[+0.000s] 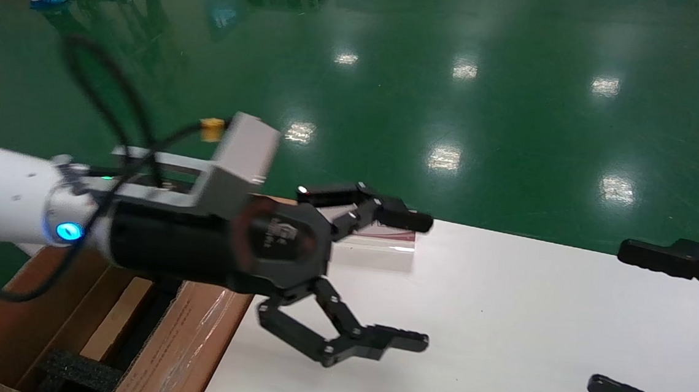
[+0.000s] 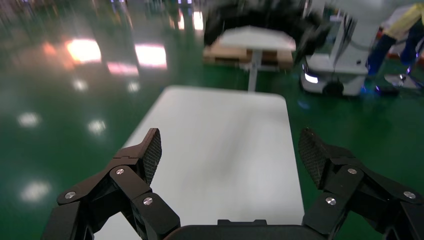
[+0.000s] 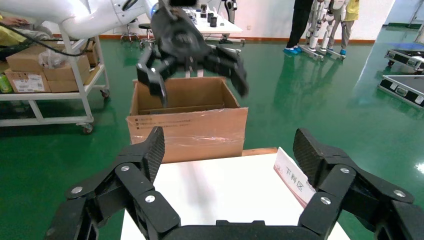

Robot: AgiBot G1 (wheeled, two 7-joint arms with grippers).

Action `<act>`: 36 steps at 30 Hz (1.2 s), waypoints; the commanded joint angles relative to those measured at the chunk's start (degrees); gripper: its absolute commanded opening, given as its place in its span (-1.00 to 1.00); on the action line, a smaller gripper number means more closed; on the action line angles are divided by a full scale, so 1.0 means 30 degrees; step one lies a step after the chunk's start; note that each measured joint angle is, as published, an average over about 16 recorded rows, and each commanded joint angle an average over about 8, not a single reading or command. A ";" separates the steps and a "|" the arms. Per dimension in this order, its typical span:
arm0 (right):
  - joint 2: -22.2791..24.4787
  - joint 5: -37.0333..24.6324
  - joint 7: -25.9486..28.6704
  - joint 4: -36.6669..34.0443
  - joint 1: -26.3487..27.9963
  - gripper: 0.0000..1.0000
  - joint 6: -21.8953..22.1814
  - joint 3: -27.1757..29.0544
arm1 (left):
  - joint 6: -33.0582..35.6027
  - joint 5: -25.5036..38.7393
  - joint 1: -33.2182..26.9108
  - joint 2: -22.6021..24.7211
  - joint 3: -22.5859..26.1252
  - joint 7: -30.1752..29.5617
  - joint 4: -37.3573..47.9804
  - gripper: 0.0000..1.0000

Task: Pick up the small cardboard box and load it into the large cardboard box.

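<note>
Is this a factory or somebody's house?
Probably a factory-style robot workshop, not a house. The shiny green floor looks industrial, a metal cart holds stacked cartons, and people stand by other equipment. The left gripper hangs open near the large cardboard box.

- Large cardboard box [image 1: 179,344]: cut off by the head view's lower-left edge; left arm hides its far end.
- Right hand [image 1: 672,329]: cropped at the head view's right edge.
- Left hand [image 3: 192,50]: motion-blurred in the right wrist view.
</note>
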 commanded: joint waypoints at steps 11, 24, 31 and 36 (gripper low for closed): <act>-0.0026 -0.0046 0.0040 0.0020 -0.0018 -1.00 -0.0027 0.0067 | 0.0672 -0.1052 0.1761 -0.0005 -0.2379 0.1553 0.0111 1.00; -0.0054 -0.0095 0.0083 0.0042 -0.0037 -1.00 -0.0055 0.0139 | 0.0667 -0.1065 0.1755 -0.0012 -0.2359 0.1564 0.0114 1.00; -0.0055 -0.0102 0.0092 0.0038 -0.0040 -0.63 -0.0055 0.0160 | 0.0688 -0.1113 0.1829 -0.0014 -0.2486 0.1592 0.0128 1.00; -0.0056 -0.0105 0.0093 0.0040 -0.0044 0.62 -0.0056 0.0164 | 0.0690 -0.1113 0.1828 -0.0016 -0.2483 0.1594 0.0130 1.00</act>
